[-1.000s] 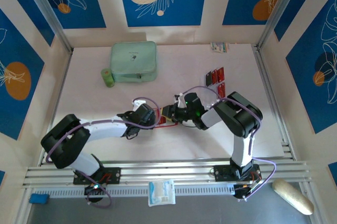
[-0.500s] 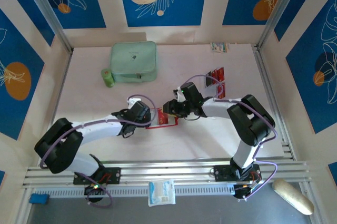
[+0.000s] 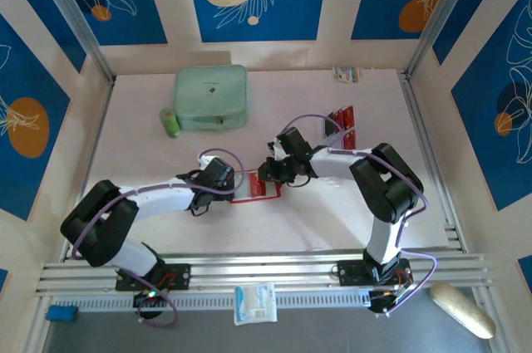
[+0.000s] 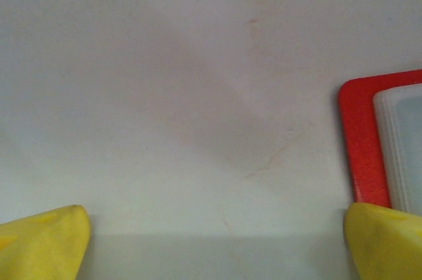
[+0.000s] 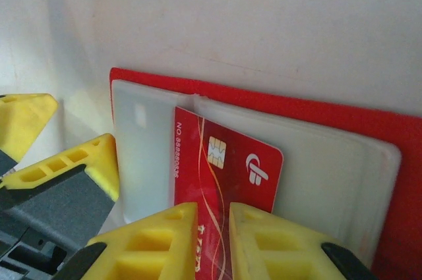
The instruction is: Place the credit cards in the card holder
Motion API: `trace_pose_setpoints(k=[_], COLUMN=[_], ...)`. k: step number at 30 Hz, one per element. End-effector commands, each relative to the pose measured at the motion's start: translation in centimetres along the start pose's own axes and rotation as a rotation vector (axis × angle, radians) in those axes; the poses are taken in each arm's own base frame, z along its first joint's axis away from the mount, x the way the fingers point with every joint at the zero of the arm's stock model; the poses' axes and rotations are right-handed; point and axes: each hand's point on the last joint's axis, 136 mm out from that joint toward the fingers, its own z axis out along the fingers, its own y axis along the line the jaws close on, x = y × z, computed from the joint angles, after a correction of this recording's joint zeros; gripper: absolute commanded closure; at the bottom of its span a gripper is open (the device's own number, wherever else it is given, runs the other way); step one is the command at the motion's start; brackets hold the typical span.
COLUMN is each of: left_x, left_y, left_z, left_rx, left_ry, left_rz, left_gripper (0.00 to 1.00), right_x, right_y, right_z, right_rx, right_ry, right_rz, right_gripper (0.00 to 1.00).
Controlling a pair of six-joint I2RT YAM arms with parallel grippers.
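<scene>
Red card (image 5: 227, 161) lies over holder (image 5: 316, 112) sleeve.
At frame bottom, right gripper (image 5: 212, 230) narrow, over card; left gripper (image 4: 214, 240) wide, beside holder corner.

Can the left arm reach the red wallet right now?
Probably yes. Its open jaws sit right beside the wallet, one tip at its edge, nothing between. The right jaws are over a card on it.

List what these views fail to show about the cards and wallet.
- Right wrist: the card's near end is hidden under the right gripper.
- Left wrist: the wallet is cut off by the right edge of the picture.
- Top: the spare cards are too small to count and partly behind the right arm's cable.
</scene>
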Motion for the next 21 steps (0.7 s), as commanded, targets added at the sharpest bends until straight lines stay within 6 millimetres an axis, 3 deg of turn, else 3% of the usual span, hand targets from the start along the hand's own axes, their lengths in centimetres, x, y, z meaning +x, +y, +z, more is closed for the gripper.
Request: trace_pose_setpoints(k=[1,11,17,21], left_x=[-0.6,-0.4,-0.4,-0.3], left_y=[-0.6,-0.7,-0.5,-0.6], left_z=[0.3,0.6,0.5,0.5], left_rx=[0.014,0.013,0.014,0.016], left_ry=[0.002,0.009,0.006,0.004], left_rz=[0.006,0.008,0.006,0.003], left_gripper=[0.02,0.02,0.02,0.02], right_x=[0.5,1.7,1.0,0.7], right_y=[0.0,1.5,3.3,2.9], right_z=[0.8,3.0,1.2,-0.1], right_rx=[0.024,0.029,-0.008,0.02], right_ry=[0.041,0.106,0.068,0.039], right_rz=[-0.027,-0.048,-0.066,-0.071], right_gripper=[0.81,0.86,0.86,0.86])
